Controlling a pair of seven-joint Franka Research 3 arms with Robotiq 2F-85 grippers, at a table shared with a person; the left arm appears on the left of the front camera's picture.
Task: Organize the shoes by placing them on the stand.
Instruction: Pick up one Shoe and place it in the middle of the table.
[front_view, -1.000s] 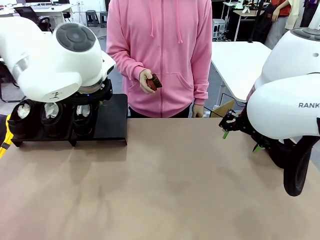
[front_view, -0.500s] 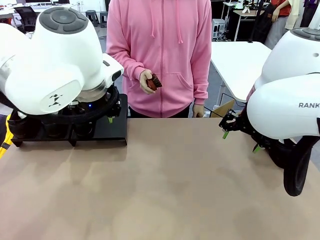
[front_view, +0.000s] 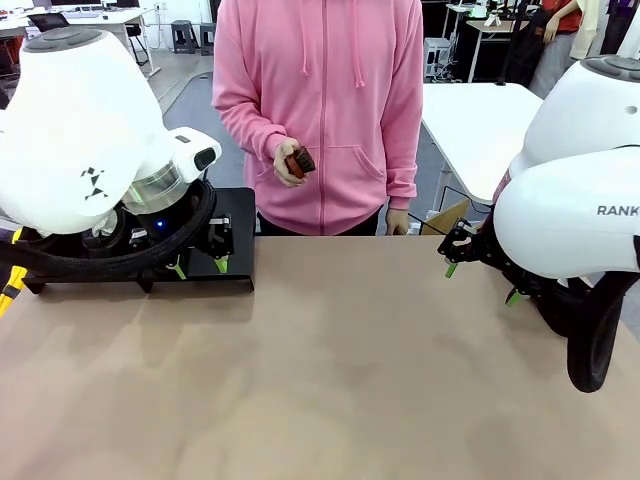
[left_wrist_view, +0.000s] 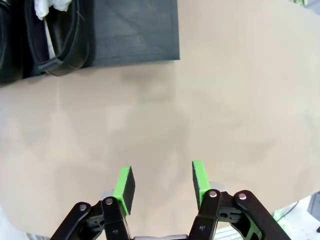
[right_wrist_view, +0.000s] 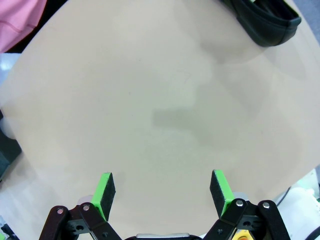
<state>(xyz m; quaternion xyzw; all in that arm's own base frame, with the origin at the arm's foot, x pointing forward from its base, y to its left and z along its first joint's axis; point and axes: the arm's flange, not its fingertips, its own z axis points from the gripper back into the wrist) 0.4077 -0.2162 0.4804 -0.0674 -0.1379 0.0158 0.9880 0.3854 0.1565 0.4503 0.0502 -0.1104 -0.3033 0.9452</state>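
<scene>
The black stand (front_view: 236, 218) sits at the far left of the table, largely covered by my left arm. In the left wrist view, a glossy black shoe (left_wrist_view: 60, 42) with white paper inside rests on the stand (left_wrist_view: 135, 30), and the edge of a second shoe (left_wrist_view: 7, 47) shows beside it. My left gripper (front_view: 199, 265) hangs by the stand's front right corner. It is open (left_wrist_view: 162, 182) and holds nothing, with bare table under it. My right gripper (front_view: 481, 281) hovers over the table's right side, open wide (right_wrist_view: 162, 192) and holding nothing.
A person in a pink hoodie (front_view: 320, 110) stands at the far edge and holds a small reddish-brown thing (front_view: 298, 162) in one hand. The wide tan tabletop (front_view: 340, 370) lies bare between the arms. A black curved shape (right_wrist_view: 265, 22) shows at the right wrist view's top corner.
My left arm has drawn back from over the shoes on the stand, toward the stand's front right corner. Its gripper now shows below the wrist. The right arm has not moved.
</scene>
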